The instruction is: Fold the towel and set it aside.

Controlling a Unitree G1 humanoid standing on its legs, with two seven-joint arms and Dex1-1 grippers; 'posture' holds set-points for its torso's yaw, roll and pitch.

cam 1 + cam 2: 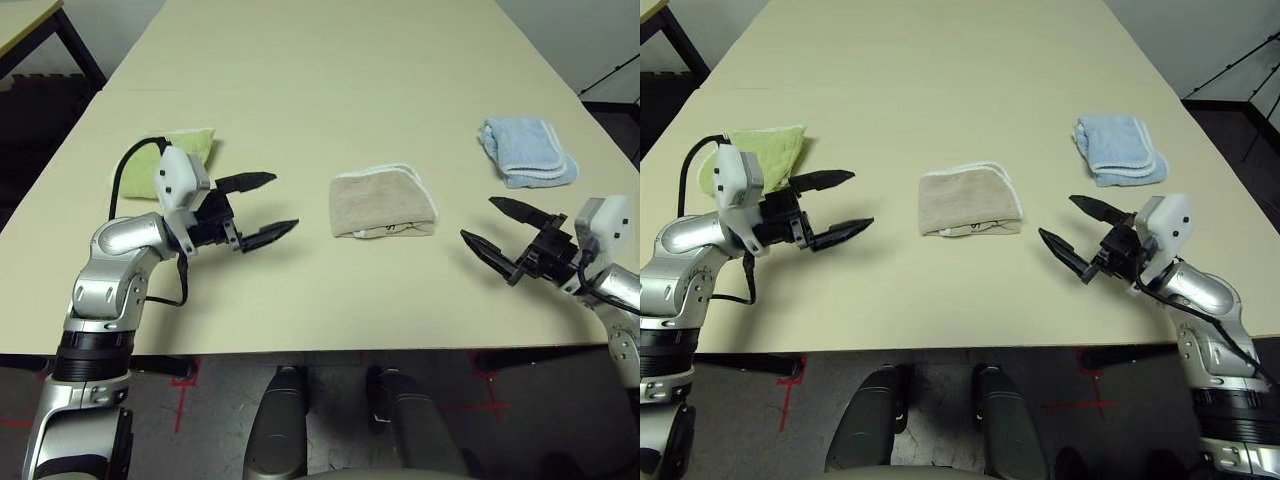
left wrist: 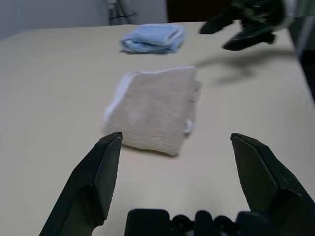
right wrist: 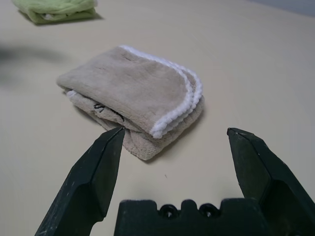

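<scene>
Two folds look done: towel (image 1: 383,202) sits bundled mid-frame on the desk (image 1: 330,80), my left fingers (image 1: 262,207) and right fingers (image 1: 496,226) spread wide, holding nothing. Setting aside remains, I reckon.

1. A long table (image 1: 300,90) with a pale cream top carries everything – its near edge runs across the bottom of the head views.
2. A beige towel (image 1: 382,203) lies folded flat near the middle of the table, its white-trimmed edges curving along the far and right sides.
3. A light blue towel (image 1: 527,151) lies folded to the right and farther back, well apart from the beige one.
4. A light green towel (image 1: 760,152) lies folded at the left – near the table's left edge.
</scene>
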